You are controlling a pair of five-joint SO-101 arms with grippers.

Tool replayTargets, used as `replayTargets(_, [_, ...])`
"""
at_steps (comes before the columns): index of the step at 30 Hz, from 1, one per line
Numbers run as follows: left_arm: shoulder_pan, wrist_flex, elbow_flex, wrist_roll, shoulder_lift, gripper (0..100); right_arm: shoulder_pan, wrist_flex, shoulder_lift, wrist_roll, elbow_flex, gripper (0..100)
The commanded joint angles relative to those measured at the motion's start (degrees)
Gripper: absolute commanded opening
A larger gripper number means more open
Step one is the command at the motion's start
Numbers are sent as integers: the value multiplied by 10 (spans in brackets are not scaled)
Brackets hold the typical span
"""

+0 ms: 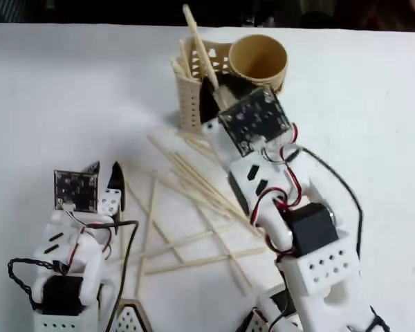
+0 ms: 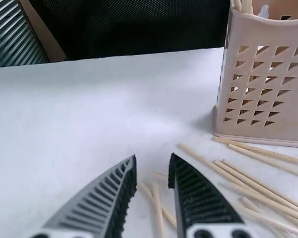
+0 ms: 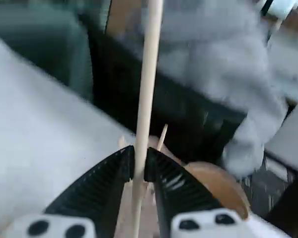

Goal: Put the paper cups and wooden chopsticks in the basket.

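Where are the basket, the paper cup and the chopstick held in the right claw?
basket (image 2: 260, 89), left wrist view, on its lattice side wall.
paper cup (image 1: 257, 61), high view, on its inner wall.
held chopstick (image 3: 148, 74), right wrist view, on its shaft above the grip.

Chopsticks (image 1: 149, 221): pale, matt bare wood. Basket (image 2: 260, 84): smooth cream plastic lattice. Paper cup (image 1: 257, 61): matt tan. Tabletop (image 2: 89, 114): smooth, matt white. Fingers (image 2: 198, 198): ridged matt plastic.

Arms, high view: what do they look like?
The left arm and right arm are white plastic with black motors, red-black cables and a black square wrist board. The left end effector has one grey, one black ridged finger; the right end effector, two black.
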Motion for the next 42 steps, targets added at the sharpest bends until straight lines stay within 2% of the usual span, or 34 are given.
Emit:
replayTargets(1, [-1,-17,-4,2,-4,124,-10,-184,49,-5,-29,18])
replayTargets(12, [-1,-17,-4,2,-4,124,7,-466,273,-5,-29,18])
replayTargets(19, [-2,-17,-4,2,-4,124,43,-560,372,-9,-30,18])
replayTargets(24, [-2,-18,0,2,-4,124,58,-567,401,-10,-26,49])
replayTargets(27, [-1,-18,1,2,-4,124,57,-522,397,-10,-28,125])
replayTargets(31, [-1,-18,1,2,-4,124,52,-422,331,-10,-25,133])
replayTargets(37, [-3,-19,-1,1,-4,124,51,-116,183,-11,-22,15])
replayTargets(40, [-1,-16,-1,-35,-4,124,53,39,113,-11,3,26])
replayTargets(42, [0,-15,-2,-47,-2,124,56,108,70,-11,34,19])
